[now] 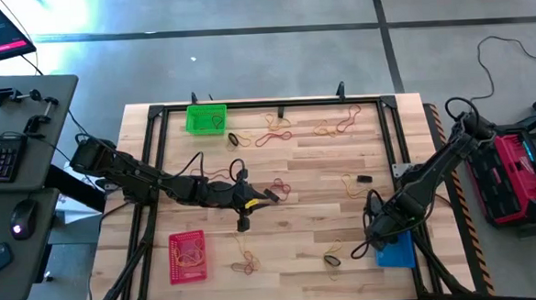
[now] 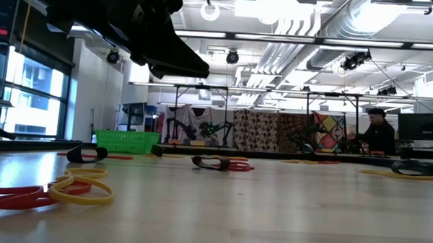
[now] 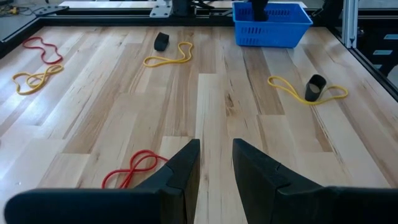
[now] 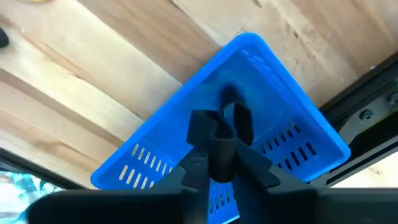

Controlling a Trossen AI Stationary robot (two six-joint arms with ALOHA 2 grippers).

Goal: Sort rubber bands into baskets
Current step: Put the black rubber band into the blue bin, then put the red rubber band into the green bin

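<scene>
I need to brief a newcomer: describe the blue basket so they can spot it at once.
Start at the wooden table and go to the corner under the right arm. The blue basket sits there, beneath the right gripper. It is the only blue one; the others are green and red.

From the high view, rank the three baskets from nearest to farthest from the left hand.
1. Red basket, by the table's near-left edge, closest to the left hand.
2. Green basket, far-left corner.
3. Blue basket, right side under the right hand.
</scene>
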